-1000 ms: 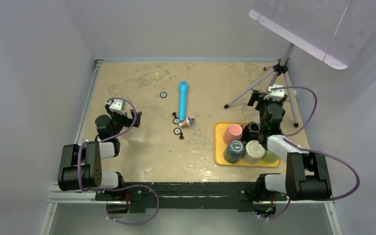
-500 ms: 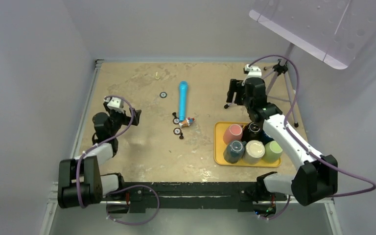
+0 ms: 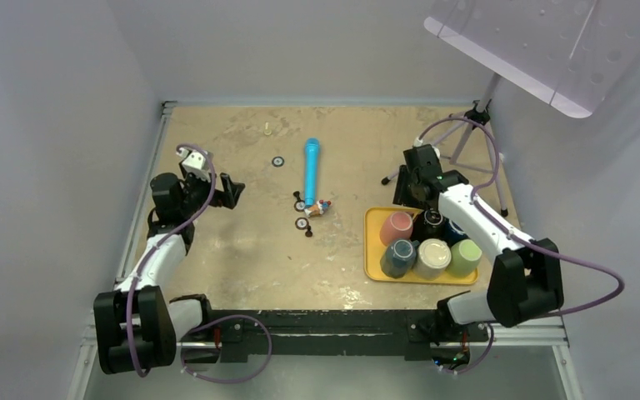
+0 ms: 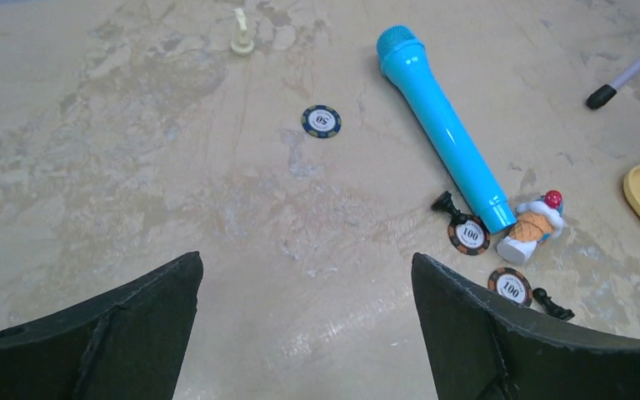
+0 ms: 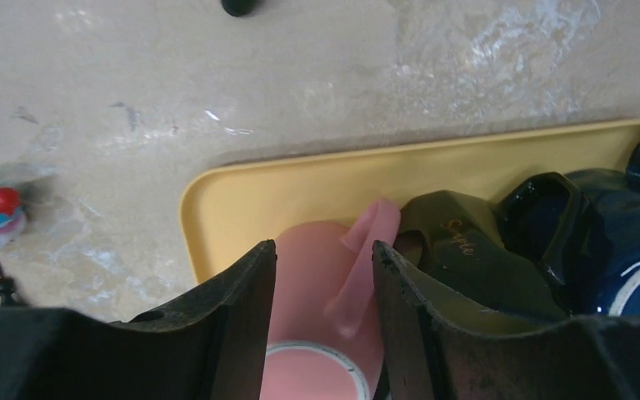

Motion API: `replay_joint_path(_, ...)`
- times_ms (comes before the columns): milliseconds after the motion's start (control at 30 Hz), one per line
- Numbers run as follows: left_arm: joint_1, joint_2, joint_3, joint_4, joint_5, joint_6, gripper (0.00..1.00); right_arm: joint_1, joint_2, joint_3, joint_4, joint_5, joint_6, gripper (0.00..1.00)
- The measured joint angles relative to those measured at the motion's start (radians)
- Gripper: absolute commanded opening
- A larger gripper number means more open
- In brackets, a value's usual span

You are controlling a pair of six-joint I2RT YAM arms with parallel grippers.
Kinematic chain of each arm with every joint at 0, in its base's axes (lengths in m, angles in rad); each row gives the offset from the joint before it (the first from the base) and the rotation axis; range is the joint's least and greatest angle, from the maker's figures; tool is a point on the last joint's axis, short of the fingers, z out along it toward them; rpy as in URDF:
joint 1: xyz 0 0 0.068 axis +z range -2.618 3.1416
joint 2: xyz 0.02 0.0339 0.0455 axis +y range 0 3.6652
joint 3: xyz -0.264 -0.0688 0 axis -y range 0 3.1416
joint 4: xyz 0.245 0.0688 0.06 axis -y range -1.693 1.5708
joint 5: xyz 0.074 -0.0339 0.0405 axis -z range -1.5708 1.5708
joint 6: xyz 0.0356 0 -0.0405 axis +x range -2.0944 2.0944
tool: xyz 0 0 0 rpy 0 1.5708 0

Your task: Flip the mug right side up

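Note:
A pink mug [image 3: 397,227] stands upside down, base up, at the back left of a yellow tray [image 3: 372,250]. In the right wrist view the pink mug [image 5: 312,350] shows with its handle [image 5: 367,258] pointing away from the camera. My right gripper [image 5: 323,247] hangs just above it, open, its jaws on either side of the handle and the mug's upper wall; I cannot tell if they touch. In the top view the right gripper [image 3: 411,193] is at the tray's back left corner. My left gripper [image 3: 232,192] is open and empty over bare table at the left, also seen in its wrist view [image 4: 304,258].
The tray also holds a black mug [image 3: 428,223], a dark blue mug [image 3: 398,257], a cream mug [image 3: 432,257] and a green mug [image 3: 464,257]. A blue microphone [image 3: 310,171], poker chips, chess pieces and a small toy [image 3: 322,207] lie mid-table. A tripod [image 3: 467,142] stands behind the tray.
The right arm swung left behind the tray, then came down to the pink mug. The left arm stretched out, its gripper shifting slightly back and right.

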Motion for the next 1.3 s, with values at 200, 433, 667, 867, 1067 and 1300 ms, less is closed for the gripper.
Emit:
replay_joint_path(200, 0.0, -0.029, -0.055, 0.01, 0.034, -0.003, 0.98, 0.0, 0.033, 0.026, -0.122, 0.061, 0.038, 0.56)
replay_joint_path(433, 0.0, -0.04, -0.084, 0.057, 0.053, -0.007, 0.98, -0.008, 0.123, 0.066, -0.134, 0.033, 0.047, 0.58)
replay_joint_path(667, 0.0, -0.053, -0.11, 0.103, 0.053, -0.007, 0.97, -0.005, 0.184, 0.067, -0.083, -0.106, 0.045, 0.56)
replay_joint_path(867, 0.0, -0.053, -0.116, 0.119, 0.053, -0.006, 0.97, 0.061, 0.261, 0.109, -0.078, -0.196, 0.02, 0.57)
replay_joint_path(1067, 0.0, -0.053, -0.12, 0.126, 0.05, -0.006, 0.97, 0.117, 0.339, 0.192, -0.128, -0.211, -0.027, 0.52)
replay_joint_path(1300, 0.0, -0.051, -0.12, 0.14, 0.049, -0.006, 0.97, 0.124, 0.386, 0.296, -0.276, -0.135, -0.077, 0.56)
